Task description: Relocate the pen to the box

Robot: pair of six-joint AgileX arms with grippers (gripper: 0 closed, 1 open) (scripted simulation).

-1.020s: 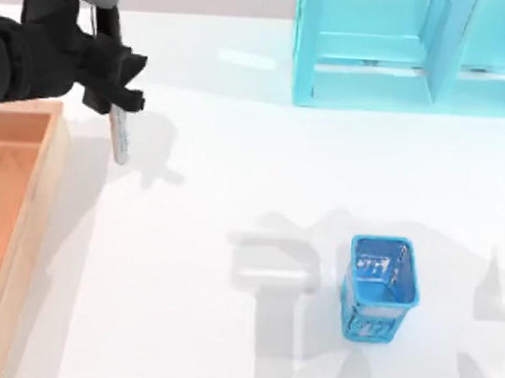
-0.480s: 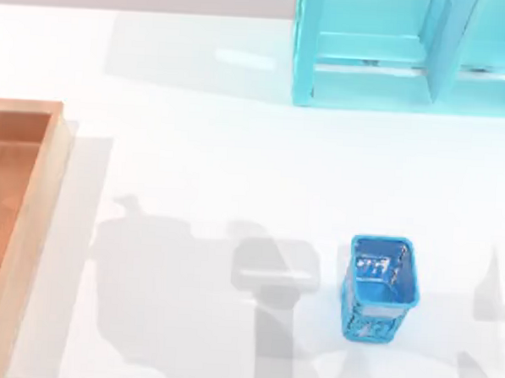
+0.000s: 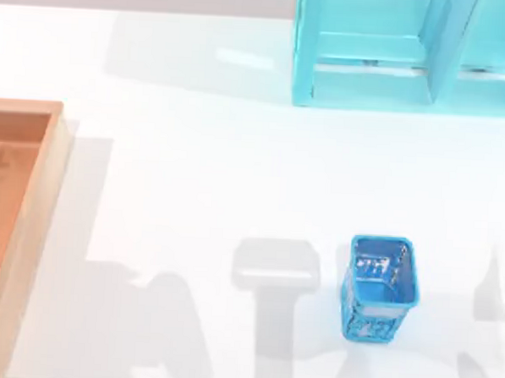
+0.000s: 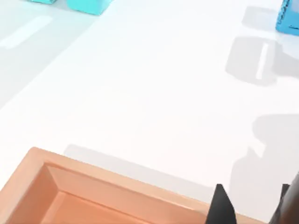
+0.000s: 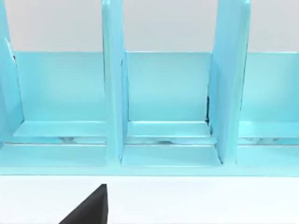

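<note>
no readable text, labels or numbers

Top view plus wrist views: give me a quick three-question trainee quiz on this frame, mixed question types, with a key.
1. True or false: the blue basket stands inside the box.
2. The right wrist view looks at: A) the cyan shelf unit; B) the box; C) the blue basket.
3. Fill in: in the left wrist view, the left tool, by the box rim, is ____ (open or shut).

Key: 1 false, it stands on the table, well right of the box. 2 A. 3 open.
</note>
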